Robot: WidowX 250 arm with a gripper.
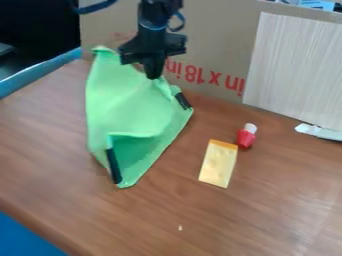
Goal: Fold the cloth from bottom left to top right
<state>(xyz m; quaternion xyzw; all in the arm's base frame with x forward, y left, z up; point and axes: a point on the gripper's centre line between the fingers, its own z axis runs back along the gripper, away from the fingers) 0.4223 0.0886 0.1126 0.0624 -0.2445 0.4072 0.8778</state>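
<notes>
We see the black gripper [153,74] clenched on the upper edge of the rumpled green cloth [130,110], on our brown table [267,210], left of the cheese slice [218,164], near the cardboard [217,50].

Green cloth [137,112] with black strips [114,165], black gripper [153,77], brown wood-grain table [267,210], yellow cheese [217,167] with orange edge [224,144], red bottle [246,139] with white cap [250,128], tan cardboard [220,45] with red lettering [198,74], pale streaked board [294,65]

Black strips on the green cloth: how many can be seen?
2. One strip is at the cloth's right corner, the other strip along its lower left edge. The folds may hide more.
</notes>
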